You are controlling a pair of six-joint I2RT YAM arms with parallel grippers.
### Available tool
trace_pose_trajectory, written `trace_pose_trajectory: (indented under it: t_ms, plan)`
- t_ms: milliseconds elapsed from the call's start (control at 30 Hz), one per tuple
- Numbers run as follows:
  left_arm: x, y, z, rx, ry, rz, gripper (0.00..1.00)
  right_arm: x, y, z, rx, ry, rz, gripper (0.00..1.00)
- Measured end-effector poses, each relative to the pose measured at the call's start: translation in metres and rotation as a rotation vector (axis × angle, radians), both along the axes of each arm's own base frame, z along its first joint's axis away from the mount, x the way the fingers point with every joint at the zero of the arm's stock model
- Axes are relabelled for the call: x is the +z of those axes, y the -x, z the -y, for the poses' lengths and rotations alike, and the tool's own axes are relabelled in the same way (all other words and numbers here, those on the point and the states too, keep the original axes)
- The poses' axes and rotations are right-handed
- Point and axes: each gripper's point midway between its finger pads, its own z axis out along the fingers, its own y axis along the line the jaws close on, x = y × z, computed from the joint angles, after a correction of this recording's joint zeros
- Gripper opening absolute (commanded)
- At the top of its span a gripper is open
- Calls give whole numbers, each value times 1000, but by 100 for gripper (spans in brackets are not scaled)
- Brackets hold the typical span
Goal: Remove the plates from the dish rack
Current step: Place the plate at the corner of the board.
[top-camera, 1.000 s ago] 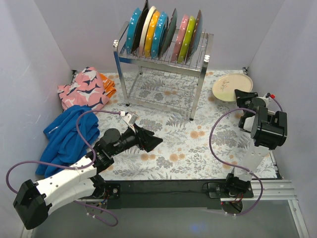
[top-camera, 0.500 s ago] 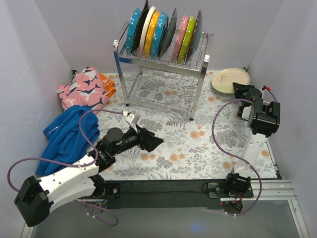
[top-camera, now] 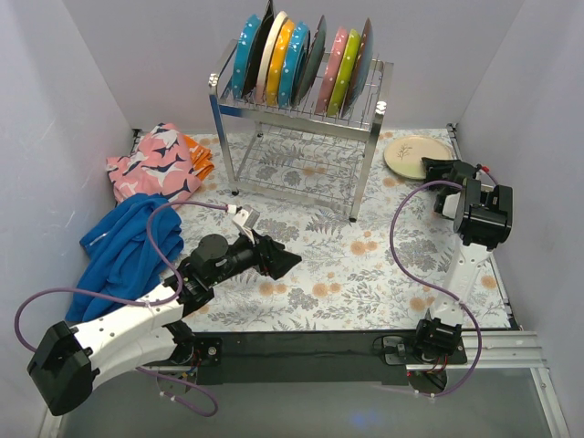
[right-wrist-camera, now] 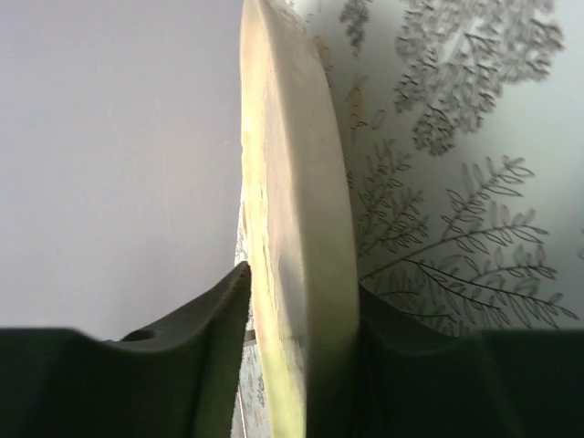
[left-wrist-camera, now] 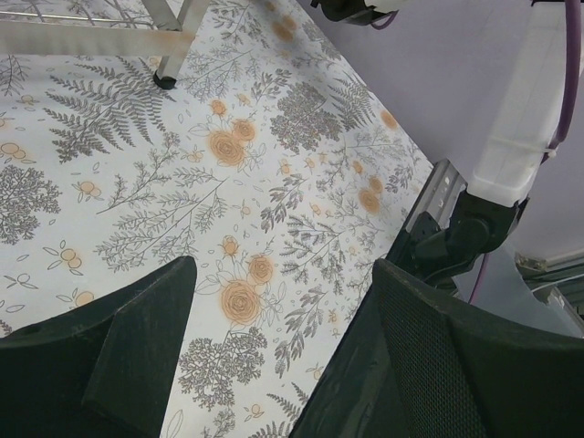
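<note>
The chrome wire dish rack stands at the back of the table. Several plates stand upright in its top slots: teal dotted, dark, cream, orange, pink, lime green. My right gripper is opening around the rim of a cream plate, which lies nearly flat and low at the far right corner. In the right wrist view the cream plate sits edge-on between the jaws of my right gripper. My left gripper is open and empty above the floral table, as the left wrist view also shows.
A blue cloth, a pink patterned cloth and an orange cloth lie at the left. The right wall is close behind the cream plate. A rack leg shows in the left wrist view.
My right gripper has carried the cream plate back and left toward the far right corner and lowered it flatter. My left arm has barely moved.
</note>
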Motion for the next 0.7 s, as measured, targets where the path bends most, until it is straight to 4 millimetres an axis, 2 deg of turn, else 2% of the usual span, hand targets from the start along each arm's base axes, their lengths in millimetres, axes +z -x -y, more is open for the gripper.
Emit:
trace_pose_trajectory:
  t_ms: [100,233,567,700]
  plan:
    - [-2,-1,0,3,-6,-5,77,-9,4,-1,1,-25,-43,61]
    - [-2,-2,-1,14,-5,-6,77,-3,15,-5,4,-47,-83,64]
    - [-2,-8,-6,72,-9,-5,76,-7,71,-5,-34,-95,-245,65]
    - [1,-8,-10,88,-2,4,76,-9,84,0,-47,-94,-307,63]
